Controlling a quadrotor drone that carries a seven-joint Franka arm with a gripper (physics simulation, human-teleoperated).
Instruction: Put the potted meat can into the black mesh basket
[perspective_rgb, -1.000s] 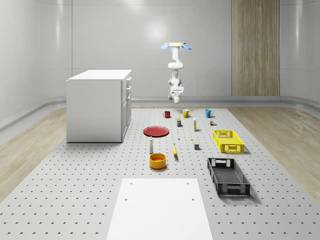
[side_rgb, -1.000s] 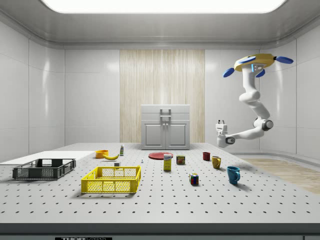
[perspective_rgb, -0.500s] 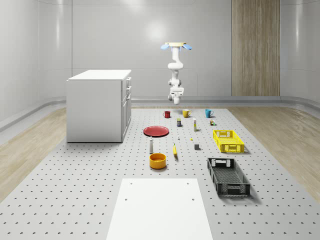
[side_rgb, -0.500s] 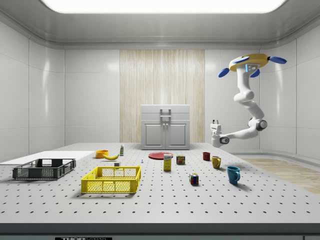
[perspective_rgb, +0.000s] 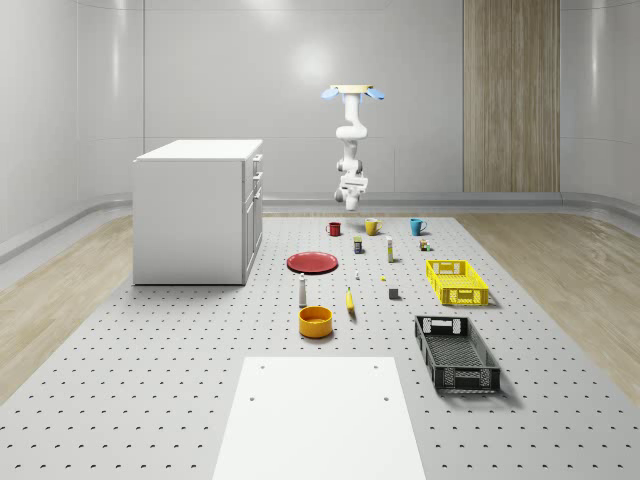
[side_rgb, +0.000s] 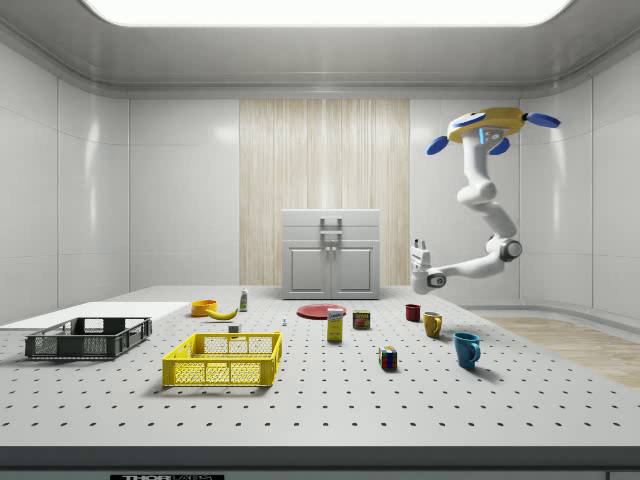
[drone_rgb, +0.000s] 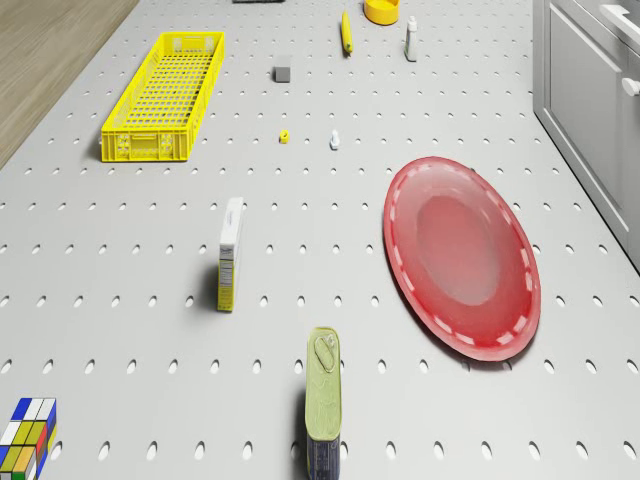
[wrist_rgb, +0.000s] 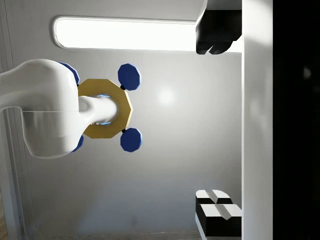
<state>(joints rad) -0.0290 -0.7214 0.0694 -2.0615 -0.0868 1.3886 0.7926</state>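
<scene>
The drone (side_rgb: 487, 128) is hovering high beyond the red mug (side_rgb: 412, 312), its claw (side_rgb: 419, 243) turned upward, open and empty above that mug, beyond the potted meat can (side_rgb: 361, 319).

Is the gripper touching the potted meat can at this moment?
Apart. The side view shows the gripper in the air, well above the potted meat can standing on the table.

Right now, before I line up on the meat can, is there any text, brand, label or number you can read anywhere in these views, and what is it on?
Only one thing legible.
Small yellow-and-white box: print on its side, too blurred to read.
Olive-lidded potted meat can: dark label at its base, unreadable.
Small white bottle: any label is too small to read.
Black strip below the grey perforated table in the side view: white letters, partly cut off, reading THORLABS.
</scene>
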